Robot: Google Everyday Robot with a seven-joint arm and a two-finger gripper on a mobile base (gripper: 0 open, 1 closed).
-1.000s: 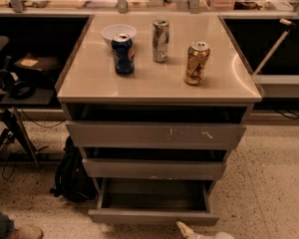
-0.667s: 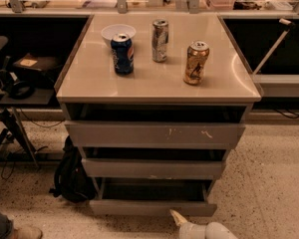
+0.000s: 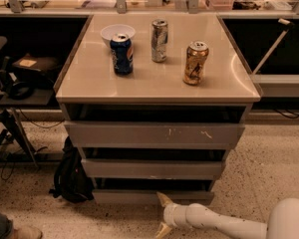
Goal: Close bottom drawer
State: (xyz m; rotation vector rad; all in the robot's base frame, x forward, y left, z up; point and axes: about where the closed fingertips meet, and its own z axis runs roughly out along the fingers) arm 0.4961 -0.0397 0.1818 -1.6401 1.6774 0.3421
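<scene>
The bottom drawer (image 3: 134, 196) is the lowest of three grey drawers in the cabinet, with a plain flat front. It sits nearly flush with the cabinet, and none of its inside shows. My gripper (image 3: 162, 215) is at the bottom of the view on a white arm, just in front of the drawer front at its lower middle. Its two pale fingers are spread apart and hold nothing; the upper fingertip (image 3: 163, 199) is at or very near the drawer front.
On the cabinet top (image 3: 154, 78) stand a blue can (image 3: 121, 54), a silver can (image 3: 159, 40), a gold can (image 3: 195, 62) and a white bowl (image 3: 116, 32). A black backpack (image 3: 70, 176) lies on the floor to the left. A shoe (image 3: 25, 232) is at the bottom left.
The bottom drawer has slid from well pulled out, with its inside showing, to nearly flush. My gripper has moved forward with it, staying against its front.
</scene>
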